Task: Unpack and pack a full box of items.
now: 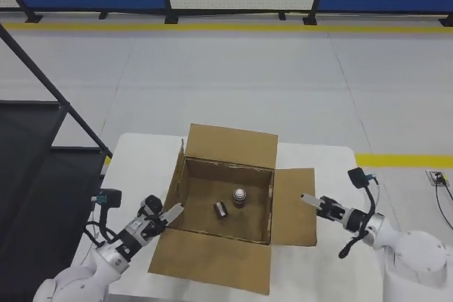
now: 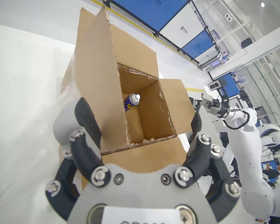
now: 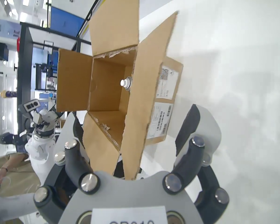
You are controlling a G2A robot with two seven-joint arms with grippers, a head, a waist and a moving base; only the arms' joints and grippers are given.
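Note:
An open cardboard box (image 1: 234,143) stands mid-table with its four flaps spread. Inside, a blue spray can with a white cap (image 1: 239,196) stands upright, and a small dark item (image 1: 221,209) lies beside it. My left gripper (image 1: 164,214) is at the box's left flap, open. In the left wrist view that flap (image 2: 95,71) rises between the spread fingers (image 2: 87,122), and the can (image 2: 131,102) shows deep in the box. My right gripper (image 1: 309,200) hovers over the right flap, open. Its wrist view has the flap (image 3: 140,108) between its fingers (image 3: 191,127), with the can's cap (image 3: 126,83) beyond.
The white table (image 1: 136,151) has bare strips on both sides of the box. A black metal frame with dark panels (image 1: 30,174) stands close to the table's left edge. Grey floor with a yellow line (image 1: 408,160) lies beyond.

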